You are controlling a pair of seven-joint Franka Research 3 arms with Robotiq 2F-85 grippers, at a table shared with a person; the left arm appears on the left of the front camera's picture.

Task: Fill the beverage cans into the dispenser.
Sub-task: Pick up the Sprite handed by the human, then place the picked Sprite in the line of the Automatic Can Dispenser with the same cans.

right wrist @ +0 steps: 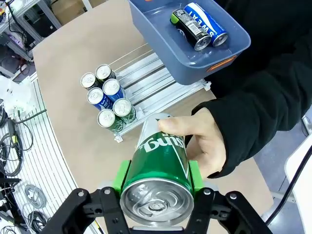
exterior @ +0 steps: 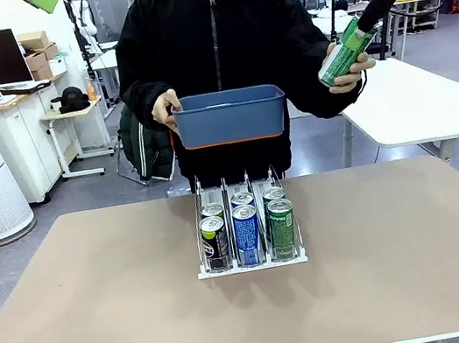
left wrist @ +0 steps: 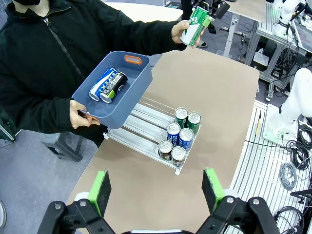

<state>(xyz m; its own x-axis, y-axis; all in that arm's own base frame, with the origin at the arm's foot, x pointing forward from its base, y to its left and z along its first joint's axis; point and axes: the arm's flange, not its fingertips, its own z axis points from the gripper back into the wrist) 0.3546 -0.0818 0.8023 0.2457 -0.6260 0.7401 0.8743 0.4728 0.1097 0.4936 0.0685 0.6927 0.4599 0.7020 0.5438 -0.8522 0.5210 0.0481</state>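
Observation:
A person's hand [right wrist: 207, 144] holds a green beverage can [right wrist: 157, 163] up at the far right, and my right gripper [right wrist: 157, 178] is shut on it, green pads on both its sides. The front view has that green can [exterior: 347, 50] high above the table under the right gripper [exterior: 362, 28]. The dispenser [exterior: 205, 273] stands mid-table with several cans in its three lanes. My left gripper [left wrist: 157, 190] hangs open high up at the left, holding nothing.
The person's other hand holds a blue bin [exterior: 230, 116] above the dispenser's far end. In the bin [left wrist: 136, 80] lie a blue-and-white can [left wrist: 101, 84] and a black can [left wrist: 115, 87]. A white table [exterior: 422, 102] stands at the back right.

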